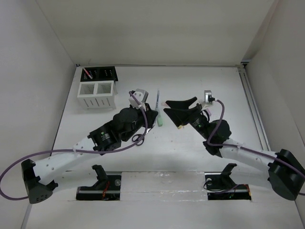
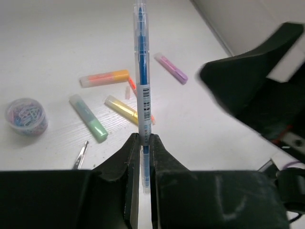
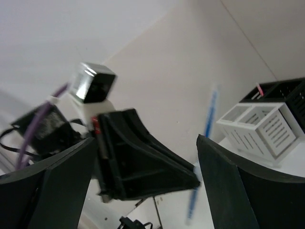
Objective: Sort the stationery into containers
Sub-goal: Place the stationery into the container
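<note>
One blue pen (image 2: pixel 142 71), lower end visible, pinched in left gripper (image 2: pixel 144 138); right gripper (image 3: pixel 145 143) wide.

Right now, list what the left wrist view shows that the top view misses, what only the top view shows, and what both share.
Only the left wrist view: the tub of clips, the orange marker, yellow marker and purple marker. Only the top view: the white organizer and the mesh holder with a pink pen in it. Both: the blue pen clamped in the left gripper, and the green marker.
</note>
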Robot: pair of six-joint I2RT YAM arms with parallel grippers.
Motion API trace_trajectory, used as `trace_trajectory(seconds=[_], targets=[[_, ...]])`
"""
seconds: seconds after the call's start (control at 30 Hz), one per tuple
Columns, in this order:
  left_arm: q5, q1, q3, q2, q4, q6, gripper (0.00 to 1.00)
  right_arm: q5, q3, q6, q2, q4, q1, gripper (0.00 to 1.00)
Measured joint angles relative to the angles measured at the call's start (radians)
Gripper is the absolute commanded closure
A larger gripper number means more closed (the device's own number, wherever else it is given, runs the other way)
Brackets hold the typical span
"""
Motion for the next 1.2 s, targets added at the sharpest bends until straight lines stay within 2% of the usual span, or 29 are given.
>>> trace_trajectory(seconds=[0.13,0.3,0.4,0.5,0.63,0.83,0.93,1.2], targets=[[-0.085,0.002,-0.015,0.047,0.003,-0.041,1.00,-0.013,-0.011,-0.013,-0.119,-0.051,-0.045,0.09],[-0.190,0.042,-0.008,0.130,0.019,-0.103,1.00,0.004,-0.049,-0.076,-0.328,-0.219,-0.103,0.07],[-0.201,0.139,0.028,0.206,0.016,-0.130,1.00,0.030,-0.054,-0.142,-0.438,-0.332,-0.121,0.05],[-0.183,0.327,0.111,0.307,0.014,-0.158,1.00,0.053,-0.056,-0.212,-0.512,-0.421,-0.130,0.03],[-0.225,0.576,0.332,0.491,-0.017,-0.179,1.00,0.047,-0.059,-0.282,-0.514,-0.481,-0.143,0.03],[-0.302,0.794,0.721,0.776,-0.016,-0.129,1.00,-0.016,-0.084,-0.319,-0.449,-0.550,-0.154,0.03],[-0.327,0.866,0.795,0.857,0.023,-0.064,1.00,-0.065,-0.095,-0.322,-0.443,-0.575,-0.155,0.03],[-0.385,0.972,0.788,0.962,0.155,0.131,1.00,-0.121,-0.114,-0.344,-0.494,-0.616,-0.155,0.03]])
